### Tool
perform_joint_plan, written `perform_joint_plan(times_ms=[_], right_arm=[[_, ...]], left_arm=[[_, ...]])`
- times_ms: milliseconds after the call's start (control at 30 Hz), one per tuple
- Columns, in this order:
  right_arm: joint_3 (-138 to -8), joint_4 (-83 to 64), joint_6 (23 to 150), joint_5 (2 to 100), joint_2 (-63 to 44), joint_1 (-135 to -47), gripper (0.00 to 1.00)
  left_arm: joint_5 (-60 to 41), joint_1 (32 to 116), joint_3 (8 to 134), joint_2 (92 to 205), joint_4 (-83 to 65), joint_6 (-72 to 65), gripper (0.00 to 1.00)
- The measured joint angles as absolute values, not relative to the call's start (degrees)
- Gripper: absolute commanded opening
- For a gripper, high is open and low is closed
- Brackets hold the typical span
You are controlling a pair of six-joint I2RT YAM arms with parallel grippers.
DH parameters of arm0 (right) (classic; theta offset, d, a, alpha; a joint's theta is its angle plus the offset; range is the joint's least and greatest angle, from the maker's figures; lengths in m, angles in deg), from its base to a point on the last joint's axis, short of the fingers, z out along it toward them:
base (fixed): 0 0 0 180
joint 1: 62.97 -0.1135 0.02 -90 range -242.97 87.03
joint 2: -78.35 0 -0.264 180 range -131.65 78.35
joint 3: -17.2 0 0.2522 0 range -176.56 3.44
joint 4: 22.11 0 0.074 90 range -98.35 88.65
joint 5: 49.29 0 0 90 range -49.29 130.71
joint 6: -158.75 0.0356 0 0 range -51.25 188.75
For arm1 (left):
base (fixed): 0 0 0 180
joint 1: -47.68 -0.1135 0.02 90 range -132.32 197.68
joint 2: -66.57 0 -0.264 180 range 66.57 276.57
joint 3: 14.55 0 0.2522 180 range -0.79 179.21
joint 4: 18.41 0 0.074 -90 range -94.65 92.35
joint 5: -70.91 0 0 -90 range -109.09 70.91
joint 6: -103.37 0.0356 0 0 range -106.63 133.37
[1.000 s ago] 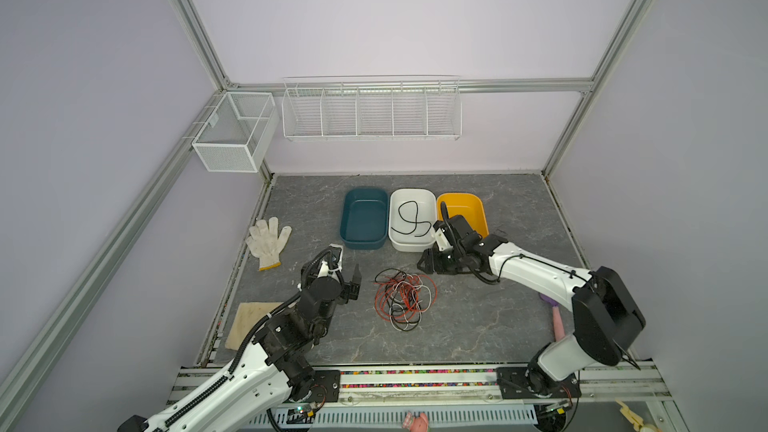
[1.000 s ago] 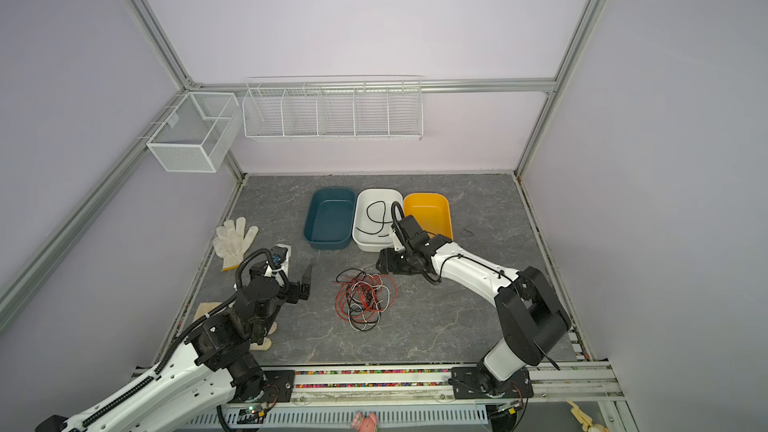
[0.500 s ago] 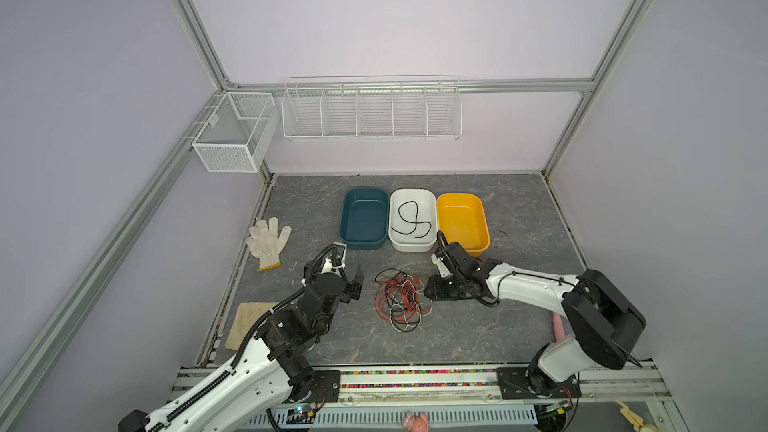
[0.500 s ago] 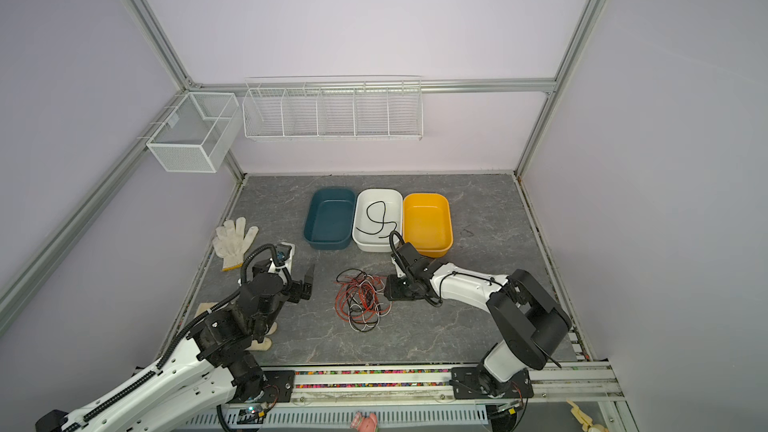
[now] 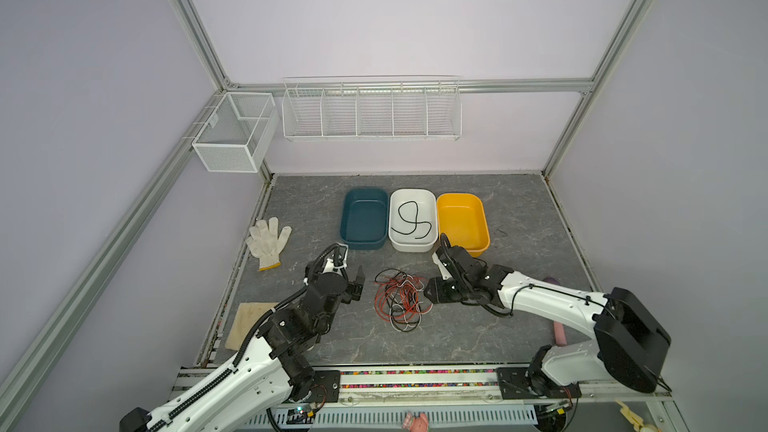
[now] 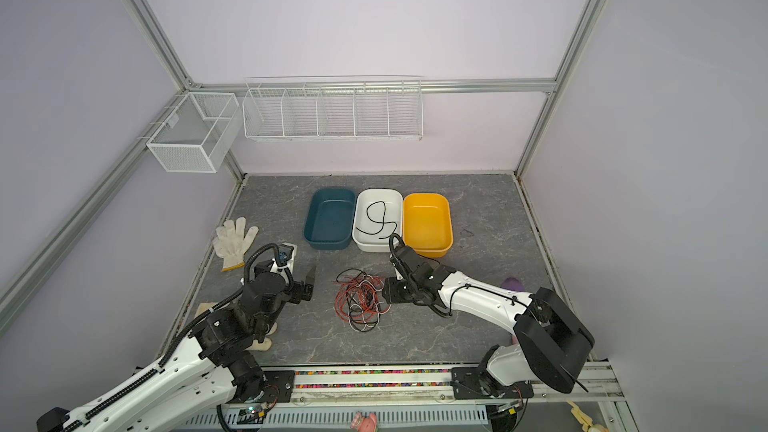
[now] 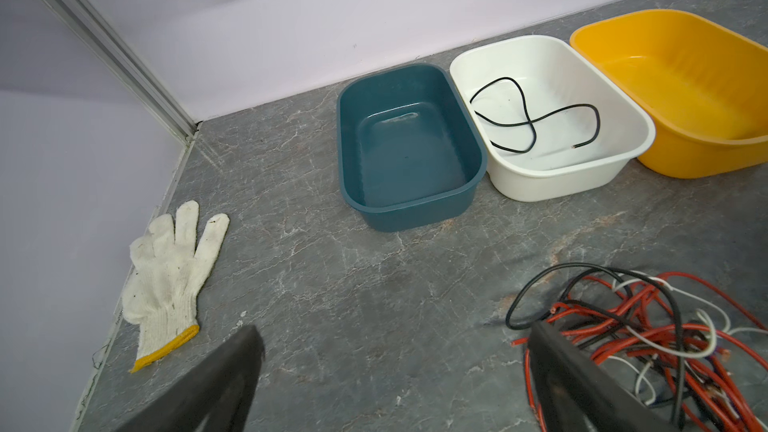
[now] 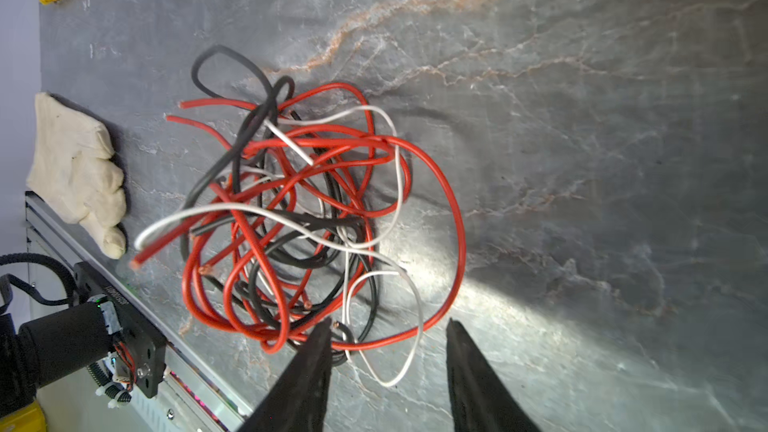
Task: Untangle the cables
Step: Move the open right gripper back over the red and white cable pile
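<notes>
A robotics lab test cell, not a lived-in room. Bare pale lilac wall panels are framed by silver aluminium profile posts, boxing in a grey marble-patterned desk. Two white and black robot arms are bolted to a silver aluminium rail behind the left tool and the right tool, with a slotted grey cable duct just below it. Ahead of both tools, a white wire rack with dividers and a white mesh basket hang from the frame, and a teal plastic tub, a white plastic tub and a yellow plastic tub sit in a row
</notes>
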State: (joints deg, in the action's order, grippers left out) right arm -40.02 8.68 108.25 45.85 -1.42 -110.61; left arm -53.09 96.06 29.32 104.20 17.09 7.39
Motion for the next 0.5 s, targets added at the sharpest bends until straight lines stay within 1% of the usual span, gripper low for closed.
perform_joint_plan(times_ms=[200,500], right_arm=[[-38.6,8.9,109.3,44.8,1.6,-112.2,0.45],[-38.6,8.6,110.1,44.6,0.0,-113.1,0.43]], left_arm=[[-53.0,96.1,29.3,104.2,17.1,7.4,0.99],[-52.4,96.1,29.3,104.3,17.3,7.4,0.99]])
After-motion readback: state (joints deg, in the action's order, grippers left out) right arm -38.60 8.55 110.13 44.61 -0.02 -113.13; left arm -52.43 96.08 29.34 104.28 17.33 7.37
